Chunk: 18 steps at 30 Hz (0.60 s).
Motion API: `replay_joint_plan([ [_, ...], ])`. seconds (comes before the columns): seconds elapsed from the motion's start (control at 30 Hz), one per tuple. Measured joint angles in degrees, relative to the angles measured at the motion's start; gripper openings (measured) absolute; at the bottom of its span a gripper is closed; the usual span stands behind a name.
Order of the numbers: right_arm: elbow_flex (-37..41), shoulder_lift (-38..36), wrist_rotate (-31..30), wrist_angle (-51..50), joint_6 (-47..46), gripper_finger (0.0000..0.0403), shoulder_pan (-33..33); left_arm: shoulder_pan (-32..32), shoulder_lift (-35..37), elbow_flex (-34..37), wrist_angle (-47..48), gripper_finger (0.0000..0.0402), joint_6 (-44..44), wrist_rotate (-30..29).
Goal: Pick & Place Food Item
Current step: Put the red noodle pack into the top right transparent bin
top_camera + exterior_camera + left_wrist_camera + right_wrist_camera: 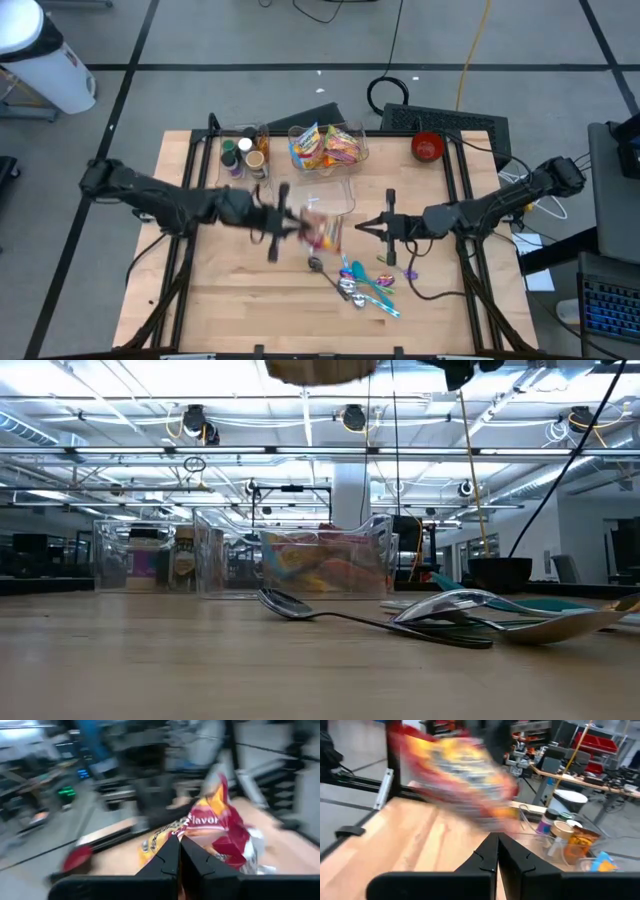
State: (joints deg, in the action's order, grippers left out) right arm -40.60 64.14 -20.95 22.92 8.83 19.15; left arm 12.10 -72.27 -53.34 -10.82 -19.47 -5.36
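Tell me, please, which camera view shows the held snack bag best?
The left wrist view: the snack bag is in the middle of it, pinched by the left hand. The high and right wrist views show it blurred; the low view misses it.

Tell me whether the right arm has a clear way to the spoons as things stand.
Probably yes. The spoons lie in the open just near-side of the right gripper, nothing between them; its fingers are shut and empty.

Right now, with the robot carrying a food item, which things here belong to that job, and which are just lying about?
Part of the job:
- left gripper, shut on the snack bag
- red and yellow crinkly snack bag
- clear plastic bin of snack packets

Lying about:
- metal and teal spoons
- red bowl
- spice jars
- right gripper, shut and idle
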Motion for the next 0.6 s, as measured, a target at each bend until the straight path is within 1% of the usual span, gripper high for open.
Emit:
replay_joint_plan([
  [0.17,0.0,0.0,0.0,-0.1,1.9,0.0000,-3.1,-11.1,0.6,0.0,-0.3,0.0003,-0.8,1.4],
  [0.27,0.0,0.0,0.0,-0.1,1.2,0.0000,-5.1,-18.3,-1.0,0.0,-2.1,0.0006,-0.9,4.4],
  [0.5,0.0,0.0,0.0,-0.1,1.3,0.0000,-9.5,-33.1,-7.9,0.0,-9.8,0.0007,-1.4,14.9],
  [0.6,0.0,0.0,0.0,-1.1,1.3,0.0000,-11.3,-38.3,-12.0,0.0,-13.1,0.0003,0.8,20.0],
])
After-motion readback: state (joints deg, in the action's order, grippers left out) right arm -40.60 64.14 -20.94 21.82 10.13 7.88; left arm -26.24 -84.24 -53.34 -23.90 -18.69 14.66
